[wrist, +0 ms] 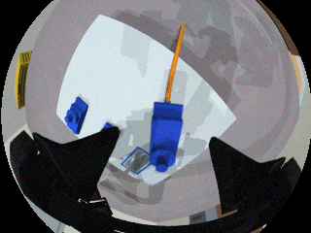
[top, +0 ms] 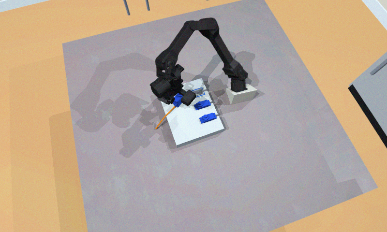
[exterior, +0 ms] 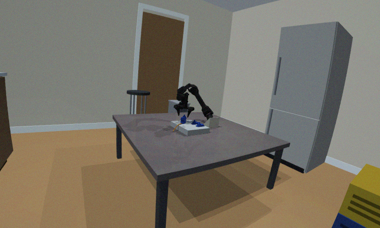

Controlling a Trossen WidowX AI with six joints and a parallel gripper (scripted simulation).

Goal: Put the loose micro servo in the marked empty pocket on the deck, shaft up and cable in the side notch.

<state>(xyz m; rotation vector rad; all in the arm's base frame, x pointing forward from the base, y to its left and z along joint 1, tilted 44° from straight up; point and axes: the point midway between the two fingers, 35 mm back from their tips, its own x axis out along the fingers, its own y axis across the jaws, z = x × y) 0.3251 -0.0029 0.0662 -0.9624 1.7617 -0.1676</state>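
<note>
Spread wide and holding nothing, the tool point(top: 176, 100) point(exterior: 183, 115) point(wrist: 165, 138) is poised above the loose servo point(top: 178, 99) point(exterior: 183, 119) point(wrist: 166, 131) in the top view, a little left of and above the frame's centre. Its orange cable point(top: 164, 116) point(exterior: 177, 127) point(wrist: 175, 63) trails down-left past the edge of the white deck point(top: 186, 133) point(exterior: 193, 130) point(wrist: 117, 63). Right of the servo, the marked pocket point(top: 199, 92) point(wrist: 138, 160) is unfilled; below it sit two fitted servos point(top: 202, 105) point(top: 208, 117).

Exterior view, middle of the frame: the servo stands upright on the deck, the fingertips above it, and the desk point(exterior: 214, 149) carries everything.

Wrist view: the servo's body lies between the fingers, right of centre, touching neither; its round shaft boss points toward the bottom of the frame. I'd judge it light and stiff, its plastic sides rather slick, the cable soft and easily snagged. Best hold: the flat sides of the body, square on, below the ears, cable left free. The nearer fitted servo peeps out beside the left-hand finger of the frame, so a wide opening could knock it when lowering at the pocket.
</note>
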